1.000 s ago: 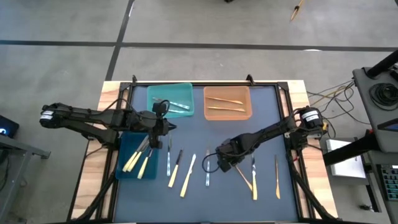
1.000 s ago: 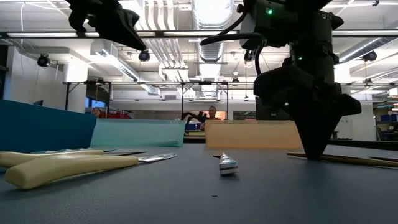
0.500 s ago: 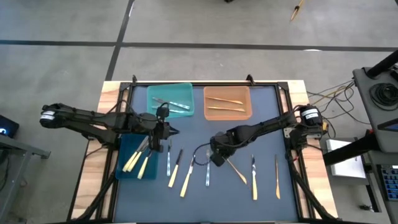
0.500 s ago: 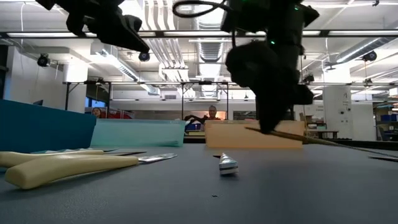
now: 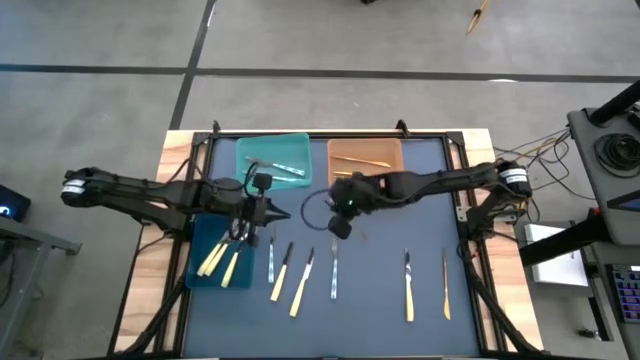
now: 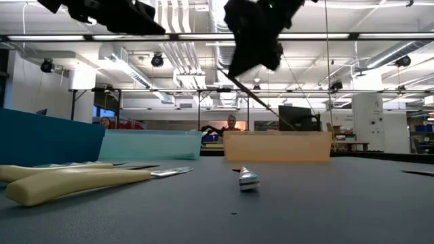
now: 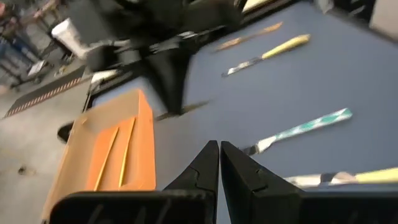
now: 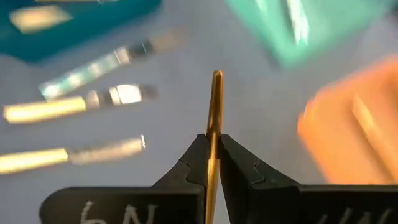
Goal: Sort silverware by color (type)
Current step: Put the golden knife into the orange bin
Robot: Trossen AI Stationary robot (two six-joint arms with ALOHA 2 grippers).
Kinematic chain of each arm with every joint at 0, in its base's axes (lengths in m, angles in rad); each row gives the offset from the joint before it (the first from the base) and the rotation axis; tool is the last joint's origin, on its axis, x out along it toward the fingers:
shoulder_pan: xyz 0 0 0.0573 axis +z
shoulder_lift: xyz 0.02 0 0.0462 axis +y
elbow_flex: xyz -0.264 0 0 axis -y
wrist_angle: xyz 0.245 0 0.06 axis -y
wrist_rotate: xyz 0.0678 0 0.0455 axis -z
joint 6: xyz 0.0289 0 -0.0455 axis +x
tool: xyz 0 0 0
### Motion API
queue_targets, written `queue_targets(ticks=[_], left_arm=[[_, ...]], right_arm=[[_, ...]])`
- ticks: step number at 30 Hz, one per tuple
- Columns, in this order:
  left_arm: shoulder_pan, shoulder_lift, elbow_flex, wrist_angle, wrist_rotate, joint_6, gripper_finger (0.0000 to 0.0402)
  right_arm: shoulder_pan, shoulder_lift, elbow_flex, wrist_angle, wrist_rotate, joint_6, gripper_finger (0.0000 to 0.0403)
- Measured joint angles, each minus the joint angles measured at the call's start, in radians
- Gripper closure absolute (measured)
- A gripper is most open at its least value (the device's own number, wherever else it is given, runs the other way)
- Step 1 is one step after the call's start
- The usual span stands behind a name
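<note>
At the left of the table, the left gripper [image 5: 272,212] is seen with its two fingers pressed together on nothing, hovering by the edge of the dark blue bin [image 5: 203,270], in which pale yellow pieces [image 5: 218,258] are laid. Behind it stands the teal bin [image 5: 251,176] with silvery pieces [image 5: 283,167] inside.

On the mat in front, a row of silverware [image 5: 303,280] is spread: a silvery knife [image 5: 270,256], two pale yellow-handled pieces, and another silvery piece [image 5: 334,272] nearer the middle.

Near the middle, just in front of the orange bin [image 5: 397,182], the right gripper [image 8: 212,150] is held above the mat, its fingers clamped on an orange-tan utensil [image 8: 214,112], which sticks out straight beyond the fingertips. In the low view the utensil [image 6: 261,105] is seen slanting down from the raised gripper, clear of the table. Two orange-tan pieces [image 5: 366,161] lie in the orange bin.

Farther right, a yellow-handled knife [image 5: 408,288] and a tan piece [image 5: 445,285] are laid side by side on the mat.
</note>
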Motion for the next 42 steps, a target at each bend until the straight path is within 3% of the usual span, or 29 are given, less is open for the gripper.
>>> queue_targets(ticks=[9, 17, 27, 42], left_arm=[[0.024, -0.031, -0.011, 0.074, 0.048, 0.007, 0.0401], [0.086, -0.031, -0.013, 0.091, 0.049, -0.021, 0.0401], [0.189, -0.03, -0.013, 0.125, 0.047, -0.048, 0.0401], [0.205, -0.029, -0.07, 0.16, 0.047, -0.157, 0.0401]], right_arm=[[-0.139, -0.097, -0.005, 0.328, -0.041, -0.476, 0.039], [-0.361, -0.102, -0.006, 0.376, -0.182, -0.734, 0.039], [-0.619, -0.032, -0.008, 0.16, -0.408, -0.838, 0.039], [-0.637, 0.053, -0.008, 0.097, -0.404, -0.855, 0.039]])
